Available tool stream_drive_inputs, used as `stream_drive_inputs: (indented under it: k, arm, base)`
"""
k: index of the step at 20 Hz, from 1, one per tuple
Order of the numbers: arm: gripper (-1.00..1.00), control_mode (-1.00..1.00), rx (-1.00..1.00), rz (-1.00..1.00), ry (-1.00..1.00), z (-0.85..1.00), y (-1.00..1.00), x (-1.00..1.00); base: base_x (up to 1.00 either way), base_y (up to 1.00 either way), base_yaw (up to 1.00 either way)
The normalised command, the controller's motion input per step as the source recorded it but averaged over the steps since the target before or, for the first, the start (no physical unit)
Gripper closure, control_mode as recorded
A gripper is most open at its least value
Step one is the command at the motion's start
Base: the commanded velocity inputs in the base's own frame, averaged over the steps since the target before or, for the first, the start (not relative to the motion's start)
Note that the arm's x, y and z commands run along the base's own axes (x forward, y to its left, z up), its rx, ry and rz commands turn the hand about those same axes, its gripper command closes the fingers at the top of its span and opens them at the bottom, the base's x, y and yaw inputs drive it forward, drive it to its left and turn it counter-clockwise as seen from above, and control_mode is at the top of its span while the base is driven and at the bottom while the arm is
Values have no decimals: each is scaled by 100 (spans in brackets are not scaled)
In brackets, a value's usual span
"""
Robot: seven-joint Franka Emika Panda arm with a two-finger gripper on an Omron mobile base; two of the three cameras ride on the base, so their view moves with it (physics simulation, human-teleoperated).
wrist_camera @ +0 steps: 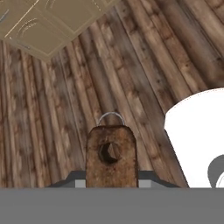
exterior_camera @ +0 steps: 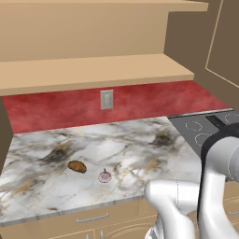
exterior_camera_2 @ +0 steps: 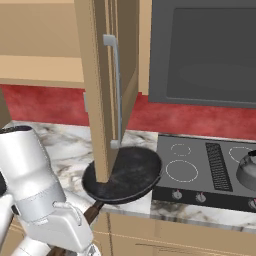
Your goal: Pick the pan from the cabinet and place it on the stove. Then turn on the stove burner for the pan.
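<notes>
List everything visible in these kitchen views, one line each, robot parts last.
pan: one, dark grey-black, at the counter edge left of the stove, partly behind the open cabinet door.
pan handle: one, rusty brown, between the end effector's fingers.
cabinet door: one, tan, open, silver bar handle.
cabinet shelf: one, tan, above the backsplash.
stove: one, dark grey, white rings, knobs along its front.
kettle: one, grey, on the stove's right.
microwave: one, dark grey, above the stove.
counter: one, marbled white.
brown lump: one, on the counter.
pinkish bulb: one, beside the lump.
wall outlet: one, grey, on the red backsplash.
floor: brown wood planks.
arm: one, white.
end effector: one, shut on the pan handle.
</notes>
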Motion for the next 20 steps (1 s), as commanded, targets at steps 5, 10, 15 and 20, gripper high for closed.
stream_drive_inputs:
  k: [5, 10, 15, 20]
  arm:
    - [100, -100, 0, 0, 1, -11, -28, -3]
    - [100, -100, 1, 0, 0, -12, -44, -3]
    - [100, -100, 3, 0, 0, -12, -44, -15]
    - [100, -100, 5, 0, 0, -9, -41, -13]
  base:
    - [0, 0, 0]
    - [0, 0, 0]
    - [0, 0, 0]
    - [0, 0, 0]
